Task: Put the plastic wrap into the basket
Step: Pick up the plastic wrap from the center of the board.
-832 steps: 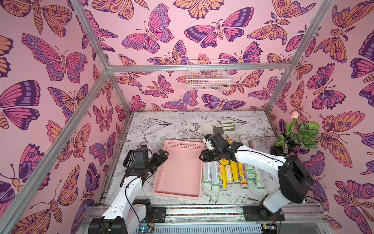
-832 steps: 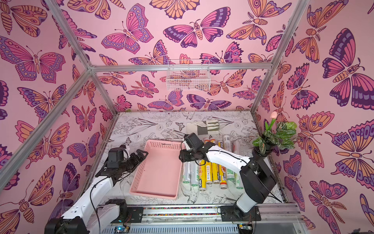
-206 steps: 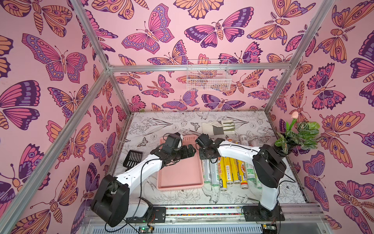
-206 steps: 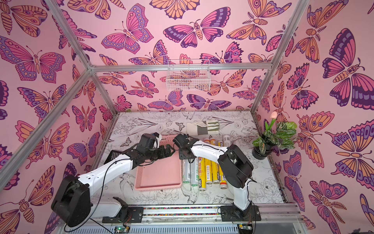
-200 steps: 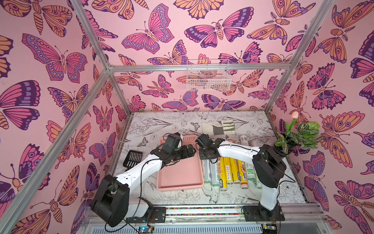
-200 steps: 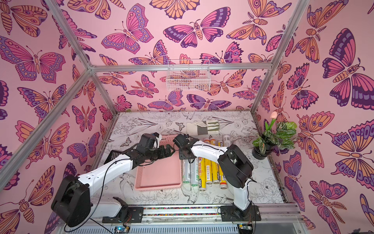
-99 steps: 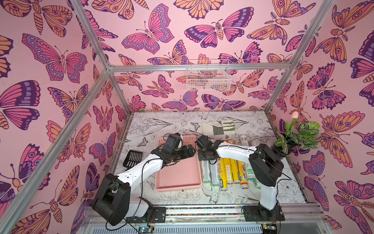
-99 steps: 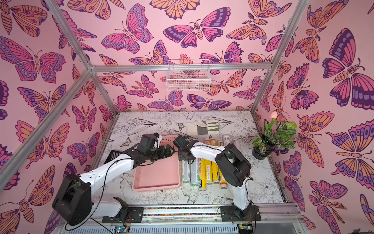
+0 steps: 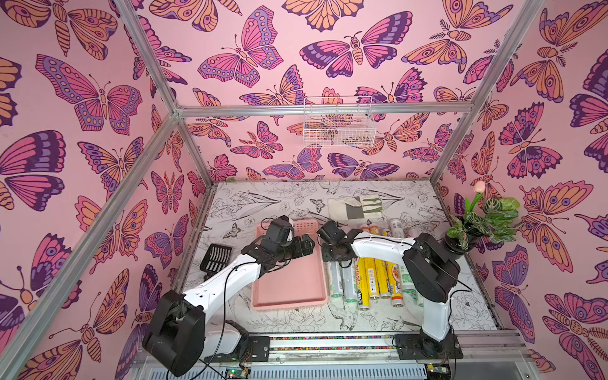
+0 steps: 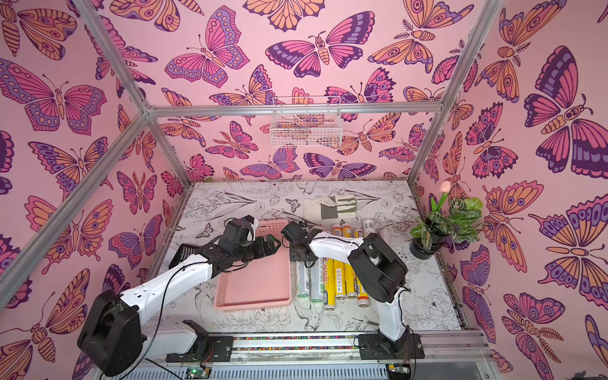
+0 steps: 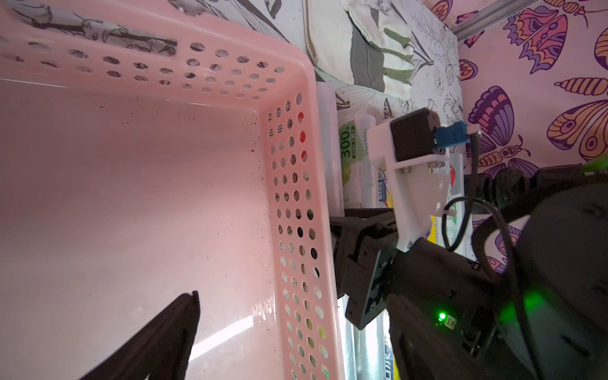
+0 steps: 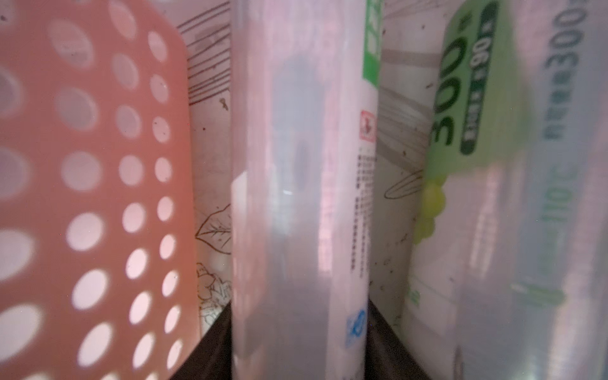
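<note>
The pink basket (image 9: 289, 289) lies mid-table with nothing in it. Right of it the plastic wrap rolls lie side by side: whitish ones (image 9: 336, 279) nearest the basket, then yellow ones (image 9: 375, 279). My right gripper (image 9: 337, 260) is down around the middle of the leftmost whitish roll (image 12: 296, 164). Its dark fingers (image 12: 210, 355) press both sides of that roll, which still rests on the table beside the basket wall (image 12: 82, 164). My left gripper (image 9: 304, 246) hovers open over the basket's right wall (image 11: 296, 197), with one finger (image 11: 164, 329) inside the basket.
A folded cloth (image 9: 355, 207) lies at the back, with more rolls (image 9: 396, 228) in front of it. A potted plant (image 9: 483, 220) stands at the right edge. A black slotted scoop (image 9: 215, 256) lies at the left. A white wire basket (image 9: 339, 128) hangs on the back wall.
Since four seconds ago my left arm swung from the left edge to the basket's right wall. My right gripper moved onto the leftmost roll. In the last second the basket slid slightly left.
</note>
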Motion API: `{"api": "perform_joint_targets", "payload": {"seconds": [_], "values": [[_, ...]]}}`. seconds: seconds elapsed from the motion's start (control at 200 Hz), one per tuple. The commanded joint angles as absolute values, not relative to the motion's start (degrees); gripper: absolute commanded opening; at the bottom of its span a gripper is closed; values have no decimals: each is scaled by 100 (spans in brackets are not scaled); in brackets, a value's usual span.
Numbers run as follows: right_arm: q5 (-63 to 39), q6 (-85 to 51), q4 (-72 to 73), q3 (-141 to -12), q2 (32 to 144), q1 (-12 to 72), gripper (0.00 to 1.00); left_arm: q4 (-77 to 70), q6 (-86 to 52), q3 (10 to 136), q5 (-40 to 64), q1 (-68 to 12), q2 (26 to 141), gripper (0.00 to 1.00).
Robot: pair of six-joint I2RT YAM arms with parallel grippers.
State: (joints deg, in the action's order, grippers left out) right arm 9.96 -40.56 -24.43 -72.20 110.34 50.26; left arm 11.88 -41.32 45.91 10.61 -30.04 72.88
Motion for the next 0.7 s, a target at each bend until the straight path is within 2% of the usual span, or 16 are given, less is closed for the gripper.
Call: {"api": "perform_joint_targets", "payload": {"seconds": [0.0,0.17,0.3,0.506,0.696], "values": [[1350,-4123,-2530,-7234,10299,5027,34,1144,-4131,4450,776,-3016,6955,95],[1493,-4100,-2455,-7124,9436,5019,28,1165,-3982,4269,154,-3004,6414,96],[890,-4093,-1986,-7096,9040,5021,28,1304,-3846,4107,-369,-2882,5853,100],[-599,-4506,-683,-7210,9311,5117,27,1899,-3847,3923,-636,-2237,4978,100],[-1134,-4912,-119,-7800,10236,5480,27,2499,-3987,3722,-303,-1568,4274,100]]}}
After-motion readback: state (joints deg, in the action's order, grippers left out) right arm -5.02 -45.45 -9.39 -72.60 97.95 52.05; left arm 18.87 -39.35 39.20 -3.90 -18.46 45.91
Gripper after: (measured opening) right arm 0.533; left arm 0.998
